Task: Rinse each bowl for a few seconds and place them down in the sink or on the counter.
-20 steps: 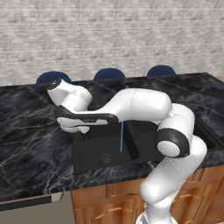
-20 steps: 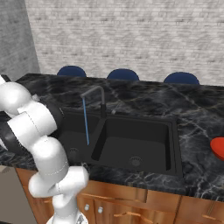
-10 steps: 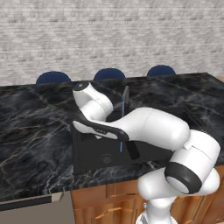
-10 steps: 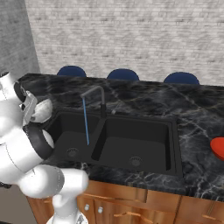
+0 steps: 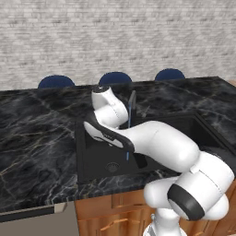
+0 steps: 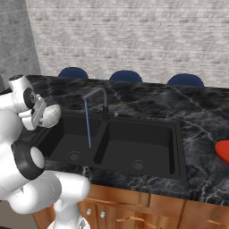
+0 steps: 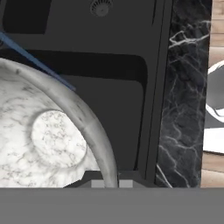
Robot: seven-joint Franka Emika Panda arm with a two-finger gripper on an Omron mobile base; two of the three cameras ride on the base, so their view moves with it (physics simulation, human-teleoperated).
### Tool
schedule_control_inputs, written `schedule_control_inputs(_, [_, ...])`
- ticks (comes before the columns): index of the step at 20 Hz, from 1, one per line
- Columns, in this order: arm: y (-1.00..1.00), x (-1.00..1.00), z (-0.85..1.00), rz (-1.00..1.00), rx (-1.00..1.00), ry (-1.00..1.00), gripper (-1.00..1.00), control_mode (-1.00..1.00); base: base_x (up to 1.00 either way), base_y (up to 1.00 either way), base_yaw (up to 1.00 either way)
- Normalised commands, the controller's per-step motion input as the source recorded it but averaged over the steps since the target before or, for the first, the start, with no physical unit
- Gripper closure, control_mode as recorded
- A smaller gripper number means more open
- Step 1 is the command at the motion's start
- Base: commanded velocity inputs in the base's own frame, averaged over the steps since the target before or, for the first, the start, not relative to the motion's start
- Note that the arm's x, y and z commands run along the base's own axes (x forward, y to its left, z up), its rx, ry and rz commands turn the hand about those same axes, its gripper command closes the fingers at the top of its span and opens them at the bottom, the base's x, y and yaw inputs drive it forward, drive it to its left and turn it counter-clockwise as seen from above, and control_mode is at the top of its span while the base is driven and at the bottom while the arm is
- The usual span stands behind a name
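Bowl [image 7: 43, 135] cut off at 9 o'clock edge in hand view; fingertips visible either side of its rim. Left base view: arm hides much of sink [image 5: 97, 159]. Red thing [image 6: 223, 151] cut at 3 o'clock edge, can't ID.

Over the last second the arm has swung from a low stretch across the sink [image 6: 134, 147] to a raised, folded pose at the sink's left basin. The gripper [image 6: 41, 117], closed on the bowl [image 6: 50, 114], has come into the right base view above the left edge of the sink, left of the faucet [image 6: 99, 100]. In the left base view the wrist has shifted closer to the faucet, still left of it.
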Motion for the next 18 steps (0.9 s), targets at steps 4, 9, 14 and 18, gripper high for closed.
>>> schedule_control_inputs(4, [-0.29, 0.11, 0.0, 0.04, 0.0, 0.01, 1.0, -1.0, 0.0, 0.0, 0.0])
schedule_control_inputs(9, [-0.43, 0.01, 0.0, 0.0, 0.0, 0.0, 1.0, -1.0, 0.0, 0.0, 0.0])
schedule_control_inputs(14, [-0.28, 0.05, -0.01, 0.0, 0.0, 0.0, 1.0, -1.0, 0.0, 0.0, 0.0])
schedule_control_inputs(18, [-0.21, 0.08, -0.08, 0.0, 0.0, 0.0, 1.0, -1.0, 0.0, 0.0, 0.0])
